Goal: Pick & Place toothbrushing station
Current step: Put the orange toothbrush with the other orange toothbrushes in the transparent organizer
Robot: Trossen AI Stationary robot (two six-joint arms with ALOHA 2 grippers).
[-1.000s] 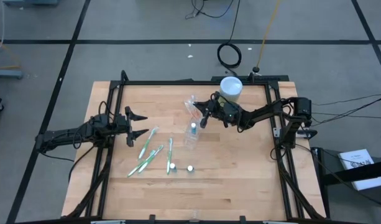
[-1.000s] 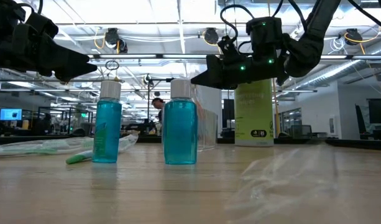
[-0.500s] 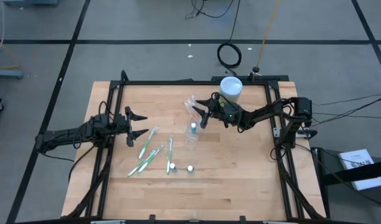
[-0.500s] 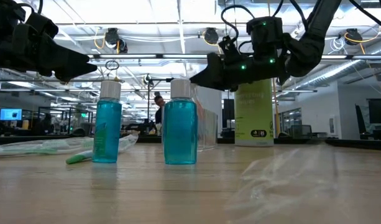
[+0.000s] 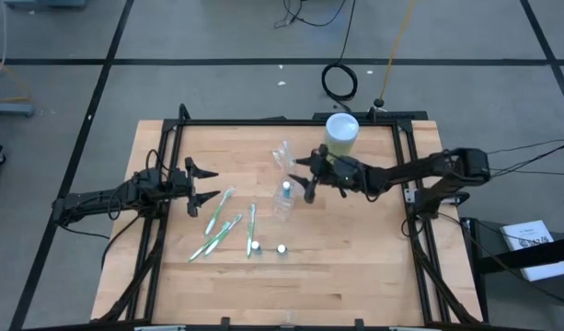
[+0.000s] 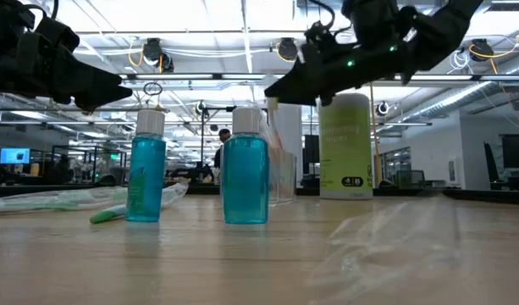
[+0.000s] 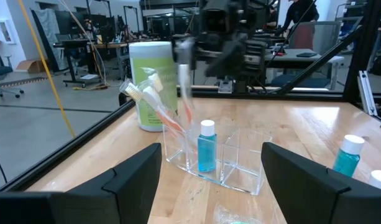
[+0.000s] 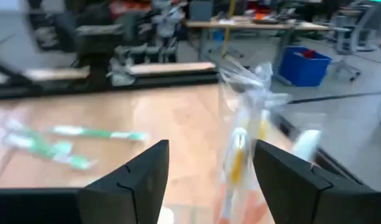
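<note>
- We note that since the earlier frame the right gripper [image 5: 307,177] has drawn back from the clear compartment holder [image 7: 212,155] and risen, and its fingers have spread from clenched to released.
- We see orange-white toothbrushes [image 7: 156,102] standing tilted in an end compartment of the holder, and one blue bottle [image 7: 206,147] upright in the next compartment.
- We see the lime-green canister [image 5: 341,131] behind the holder, near the surface's [image 5: 355,267] far edge.
- Green-white toothbrushes [image 5: 223,227] lie flat near the surface's middle, beside two more blue bottles [image 6: 245,168].
- The left gripper [image 5: 201,183] hovers at the left side, fingers apart, grasping nothing.
- The right gripper's fingers hold nothing.
</note>
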